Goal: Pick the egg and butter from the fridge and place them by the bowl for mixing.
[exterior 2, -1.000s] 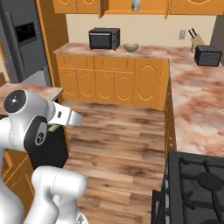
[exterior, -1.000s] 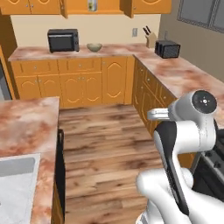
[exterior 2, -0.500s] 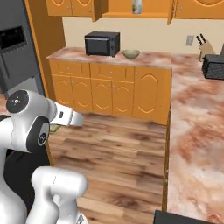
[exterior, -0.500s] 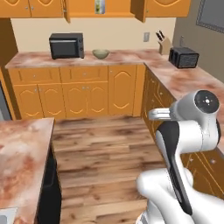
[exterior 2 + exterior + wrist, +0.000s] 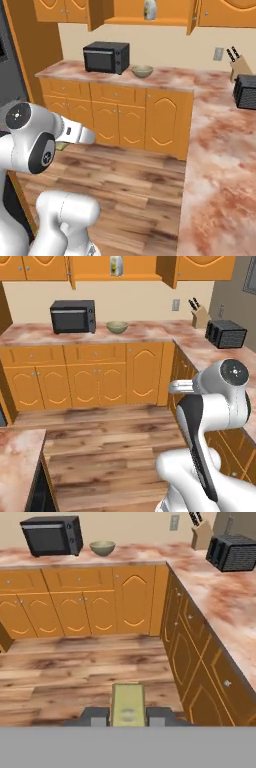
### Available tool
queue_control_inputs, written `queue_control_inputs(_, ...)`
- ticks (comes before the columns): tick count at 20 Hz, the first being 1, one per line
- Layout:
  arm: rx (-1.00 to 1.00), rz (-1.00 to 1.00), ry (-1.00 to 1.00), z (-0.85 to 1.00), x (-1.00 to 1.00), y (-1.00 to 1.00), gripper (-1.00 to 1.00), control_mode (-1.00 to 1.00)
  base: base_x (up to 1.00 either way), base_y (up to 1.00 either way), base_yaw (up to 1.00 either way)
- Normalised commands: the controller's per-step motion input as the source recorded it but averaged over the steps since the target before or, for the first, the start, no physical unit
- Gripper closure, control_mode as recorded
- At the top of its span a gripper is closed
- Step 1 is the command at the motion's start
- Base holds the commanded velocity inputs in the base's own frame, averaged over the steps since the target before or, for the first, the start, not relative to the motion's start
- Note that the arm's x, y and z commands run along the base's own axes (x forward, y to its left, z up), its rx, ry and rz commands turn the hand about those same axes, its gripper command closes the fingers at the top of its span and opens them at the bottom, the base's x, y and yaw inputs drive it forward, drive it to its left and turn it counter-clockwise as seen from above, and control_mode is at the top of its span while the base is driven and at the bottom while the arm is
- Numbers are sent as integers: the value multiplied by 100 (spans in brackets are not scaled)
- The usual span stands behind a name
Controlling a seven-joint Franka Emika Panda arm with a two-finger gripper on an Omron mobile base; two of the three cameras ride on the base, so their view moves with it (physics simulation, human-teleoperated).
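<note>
Gripper point(image 5: 128, 718) clamped tight on the butter point(image 5: 128, 703), held above wood floor point(image 5: 75, 672); bowl point(image 5: 102, 547) well apart on far counter point(image 5: 140, 554), beside microwave point(image 5: 51, 535).

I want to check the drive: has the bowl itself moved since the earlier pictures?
No. The bowl stands beside the microwave on the counter as before; the camera moved with the base.

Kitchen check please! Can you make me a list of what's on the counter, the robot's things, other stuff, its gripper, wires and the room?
surface: pink marbled counter, L-shaped.
job's things: bowl on counter beside microwave; butter between the gripper's fingers.
clutter: toaster, knife block, bottle on open shelf.
grippers: gripper shut on butter.
cables: nothing seen.
surroundings: orange cabinets, wooden floor.
</note>
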Motion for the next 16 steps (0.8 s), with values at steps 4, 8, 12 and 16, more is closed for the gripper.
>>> queue_control_inputs(4,0,0,0,0,0,0,100,100,100,-53,2)
queue_control_inputs(8,0,0,0,0,0,0,100,100,100,-39,0)
queue_control_inputs(12,0,0,0,0,0,0,100,100,100,-37,0)
queue_control_inputs(16,0,0,0,0,0,0,100,100,100,-25,0)
